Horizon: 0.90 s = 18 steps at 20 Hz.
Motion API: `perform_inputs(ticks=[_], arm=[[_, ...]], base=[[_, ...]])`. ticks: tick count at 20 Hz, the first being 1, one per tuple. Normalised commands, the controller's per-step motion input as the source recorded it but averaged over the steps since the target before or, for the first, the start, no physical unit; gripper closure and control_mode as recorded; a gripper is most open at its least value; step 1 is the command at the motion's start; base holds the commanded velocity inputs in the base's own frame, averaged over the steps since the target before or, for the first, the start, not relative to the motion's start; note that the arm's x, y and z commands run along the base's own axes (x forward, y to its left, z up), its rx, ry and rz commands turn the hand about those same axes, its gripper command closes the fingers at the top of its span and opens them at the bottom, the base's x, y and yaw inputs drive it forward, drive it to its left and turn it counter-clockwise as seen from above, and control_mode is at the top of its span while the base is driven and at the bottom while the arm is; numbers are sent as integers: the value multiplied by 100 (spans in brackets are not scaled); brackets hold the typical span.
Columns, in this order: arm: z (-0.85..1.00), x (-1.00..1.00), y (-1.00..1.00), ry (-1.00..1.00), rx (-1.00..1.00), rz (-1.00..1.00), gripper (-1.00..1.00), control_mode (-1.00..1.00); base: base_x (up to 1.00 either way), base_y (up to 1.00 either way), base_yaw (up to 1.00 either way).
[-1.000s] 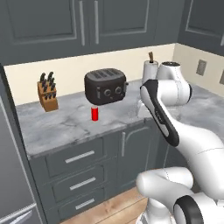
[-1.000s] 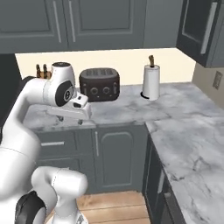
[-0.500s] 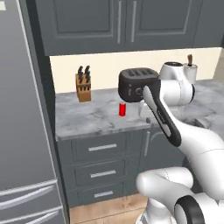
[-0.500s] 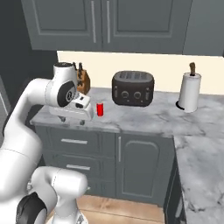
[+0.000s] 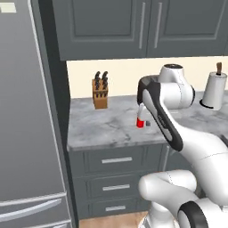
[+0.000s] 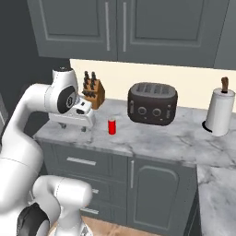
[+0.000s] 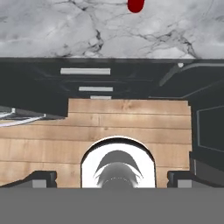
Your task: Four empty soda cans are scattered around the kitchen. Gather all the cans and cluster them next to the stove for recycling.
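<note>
— On the grey-veined marble counter (image 6: pixel 152 138), what stood there?

— A small red soda can (image 6: pixel 111 126), a smooth upright cylinder, sat alone toward the front edge. Behind it to the right was a dark, rounded toaster with round dials, and to the left a wooden knife block (image 6: pixel 93 93) with black handles. A white paper towel roll (image 6: pixel 220 113) on a wooden-topped post stood far to the right.

— And below and above?

— Flat-panelled grey cabinets with slim silver bar handles; a tall grey refrigerator (image 5: pixel 26 111) stood at the counter's left end. Plank wood flooring showed in the hand view.

— How was the arm posed?

— The glossy white arm rose and bent forward at its dark joints, its hand hanging over the floor, short of the counter. The gripper (image 6: pixel 73 124) pointed downward, its fingers spread fully apart and holding nothing; the can was well ahead of it, on the counter.
</note>
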Motion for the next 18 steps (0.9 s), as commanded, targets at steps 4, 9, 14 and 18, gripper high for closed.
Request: perform_inputs(ticks=[4,9,14,18], arm=[[0,0,0,0,0,0,-100,100],[0,0,0,0,0,0,-100,100],[0,0,0,0,0,0,-100,100],[0,0,0,0,0,0,-100,100]], base=[[8,-33,5],[0,-56,0],[4,-32,-1],[24,-3,-1]])
